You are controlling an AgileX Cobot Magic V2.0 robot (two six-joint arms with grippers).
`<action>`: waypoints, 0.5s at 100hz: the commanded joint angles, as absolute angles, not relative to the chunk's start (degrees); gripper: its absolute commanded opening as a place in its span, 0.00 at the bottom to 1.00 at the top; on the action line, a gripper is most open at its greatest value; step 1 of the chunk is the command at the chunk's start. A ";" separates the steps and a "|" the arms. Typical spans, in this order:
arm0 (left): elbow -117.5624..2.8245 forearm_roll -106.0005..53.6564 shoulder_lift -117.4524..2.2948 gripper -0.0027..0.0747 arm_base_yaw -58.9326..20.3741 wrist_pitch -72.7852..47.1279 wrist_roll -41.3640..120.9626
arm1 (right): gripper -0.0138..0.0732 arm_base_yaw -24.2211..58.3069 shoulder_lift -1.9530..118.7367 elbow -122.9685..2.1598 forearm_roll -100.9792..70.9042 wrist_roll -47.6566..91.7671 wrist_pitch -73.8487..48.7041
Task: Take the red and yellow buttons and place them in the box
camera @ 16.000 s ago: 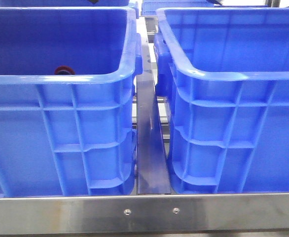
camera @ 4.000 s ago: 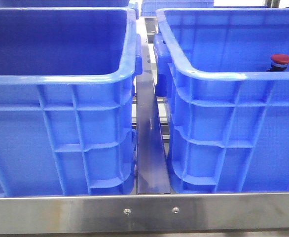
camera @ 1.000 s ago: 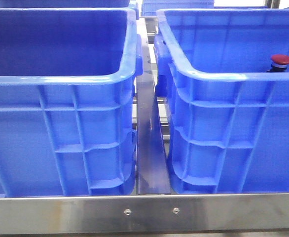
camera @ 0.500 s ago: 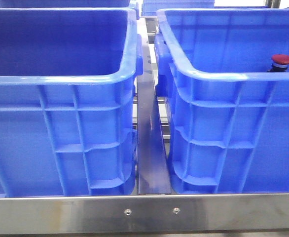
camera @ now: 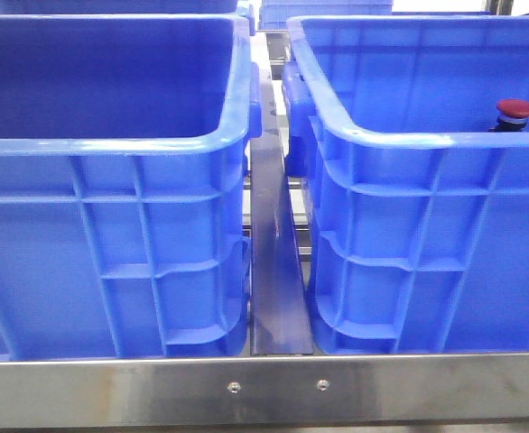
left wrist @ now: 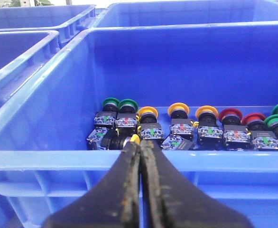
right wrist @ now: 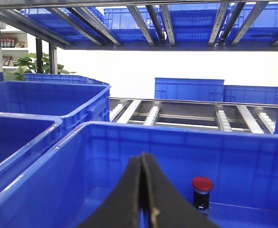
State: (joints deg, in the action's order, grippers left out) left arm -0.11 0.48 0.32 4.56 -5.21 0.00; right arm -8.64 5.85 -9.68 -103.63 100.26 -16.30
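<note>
One red button stands upright on the floor of the right-hand box; the right wrist view shows it beside my right gripper, which is shut and empty above the box. In the left wrist view a supply crate holds a row of yellow buttons and red buttons. One yellow-capped button lies on its side. My left gripper is shut with nothing in it, its tips over the crate's near rim. Neither gripper shows in the front view.
Green-capped buttons sit at both ends of the row. The left crate in the front view hides its floor. A steel rail runs between the crates, a steel bar across the front. More blue crates stand behind.
Sixteen seconds ago a red cap showed in the left crate and none in the right. Since four seconds ago the red button has stood in the right box, barely shifting.
</note>
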 commanded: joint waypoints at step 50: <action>1.09 0.46 2.12 0.01 4.65 -0.34 -0.37 | 0.08 -3.36 6.34 -12.23 -95.39 98.49 -4.61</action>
State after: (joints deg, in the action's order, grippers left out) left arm -0.11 0.48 0.32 4.56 -5.21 0.00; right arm -3.31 5.85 -9.68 -101.74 100.30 -5.47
